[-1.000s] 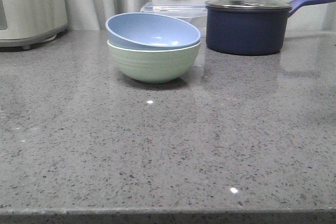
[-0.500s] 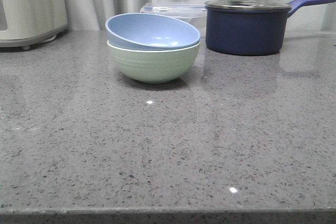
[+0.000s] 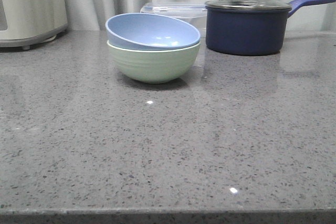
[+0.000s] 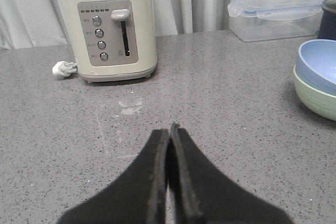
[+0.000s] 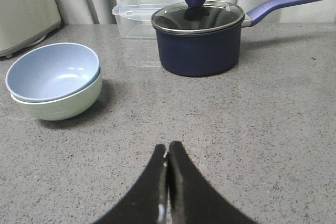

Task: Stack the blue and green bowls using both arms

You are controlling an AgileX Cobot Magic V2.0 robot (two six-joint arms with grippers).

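Observation:
The blue bowl (image 3: 153, 31) sits tilted inside the green bowl (image 3: 154, 64) on the grey counter, in front of the clear container. The pair also shows in the left wrist view, the blue bowl (image 4: 320, 66) over the green bowl (image 4: 315, 98), and in the right wrist view, the blue bowl (image 5: 51, 72) in the green bowl (image 5: 63, 104). My left gripper (image 4: 169, 135) is shut and empty, well back from the bowls. My right gripper (image 5: 167, 150) is shut and empty, also apart from them. Neither arm shows in the front view.
A dark navy lidded saucepan (image 3: 247, 27) stands at the back right, handle pointing right. A clear lidded container (image 3: 173, 10) stands behind the bowls. A cream toaster (image 4: 107, 27) with its plug (image 4: 64, 68) stands at the back left.

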